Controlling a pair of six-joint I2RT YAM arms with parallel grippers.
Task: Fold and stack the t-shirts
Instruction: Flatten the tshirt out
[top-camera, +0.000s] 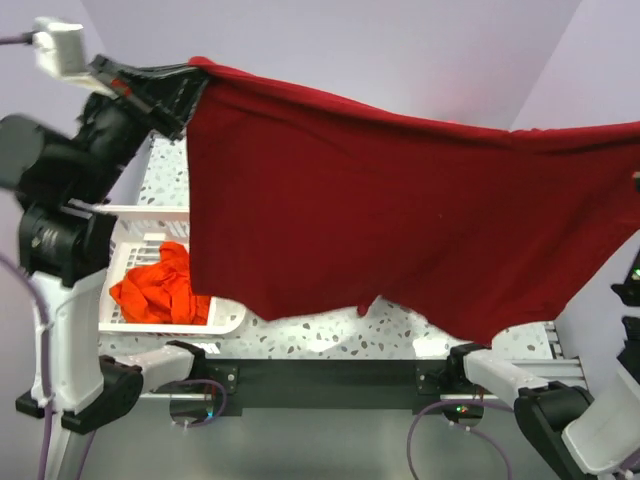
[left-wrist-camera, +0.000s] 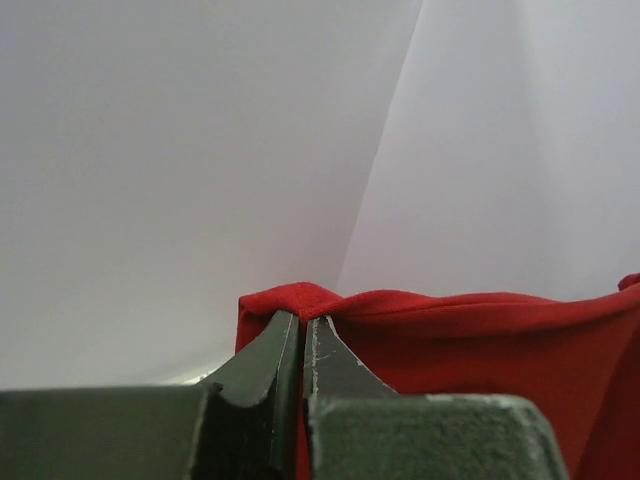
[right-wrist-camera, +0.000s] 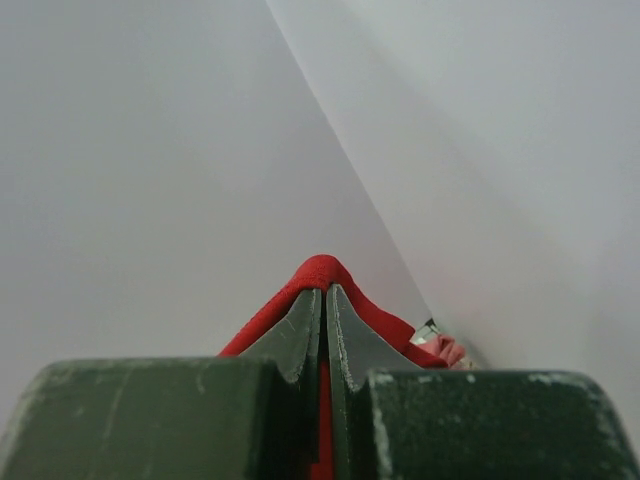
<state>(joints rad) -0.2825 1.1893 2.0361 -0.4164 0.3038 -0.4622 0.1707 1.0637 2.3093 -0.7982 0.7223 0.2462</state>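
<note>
1. Cloth of the dark crimson t-shirt (top-camera: 400, 220) hangs spread like a curtain above the table (top-camera: 310, 335), sagging lower at the right.
2. We pinch its upper corners: left gripper (left-wrist-camera: 302, 325) and right gripper (right-wrist-camera: 325, 298), both raised high, jaws clamped on fabric.

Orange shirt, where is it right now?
In the top view the orange shirt lies crumpled in the white basket at the left, beside the left arm and the hanging red shirt.
</note>
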